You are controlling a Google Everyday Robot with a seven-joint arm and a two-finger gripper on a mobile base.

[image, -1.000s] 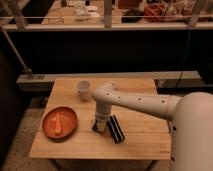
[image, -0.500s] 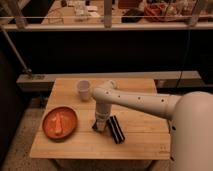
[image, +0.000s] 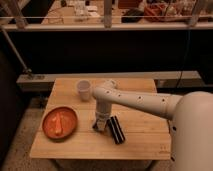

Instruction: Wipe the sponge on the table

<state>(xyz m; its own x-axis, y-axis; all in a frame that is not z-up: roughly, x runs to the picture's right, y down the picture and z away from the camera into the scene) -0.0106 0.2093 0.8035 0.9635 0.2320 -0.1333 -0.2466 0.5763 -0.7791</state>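
My white arm reaches in from the right and bends down over the middle of the light wooden table. The gripper points straight down and sits low on the tabletop. A small dark patch of the gripper's finger shows at its left lower edge, and the gripper hides most of the sponge. I cannot tell whether the sponge is held or only pressed underneath.
A black ribbed oblong block lies just right of the gripper. A white cup stands behind it to the left. A round orange plate with food on it sits at the table's left front. A pale railing and ledge run behind the table.
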